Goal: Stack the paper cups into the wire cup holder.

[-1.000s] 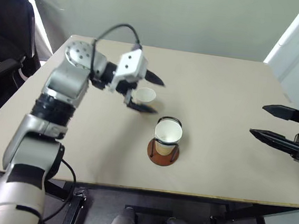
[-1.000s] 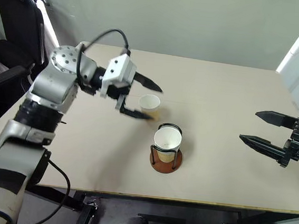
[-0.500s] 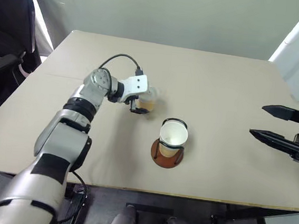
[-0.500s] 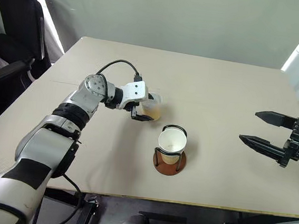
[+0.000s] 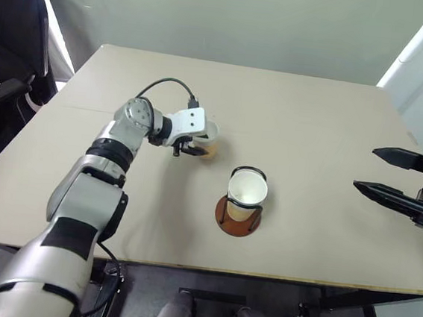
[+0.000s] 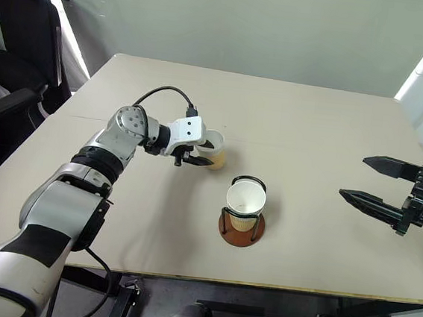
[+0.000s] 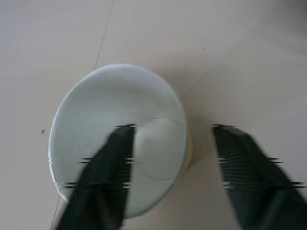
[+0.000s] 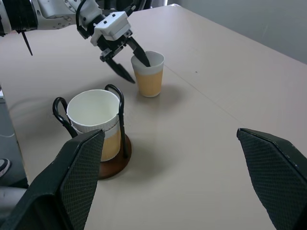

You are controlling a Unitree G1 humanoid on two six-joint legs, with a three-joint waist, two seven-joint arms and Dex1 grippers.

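The left wrist view looks straight into the loose paper cup (image 7: 117, 139): one black finger (image 7: 103, 177) sits inside its white mouth, the other outside the wall, with a gap remaining, so the left gripper (image 8: 130, 61) straddles the rim half-closed, not visibly clamped. The right wrist view shows this cup upright on the bench (image 6: 311, 138), near the wire cup holder (image 8: 108, 143) but apart from it; the holder has cups nested in it (image 8: 96, 120). The right gripper (image 6: 377, 186) hangs wide open, well apart, at the bench's right side.
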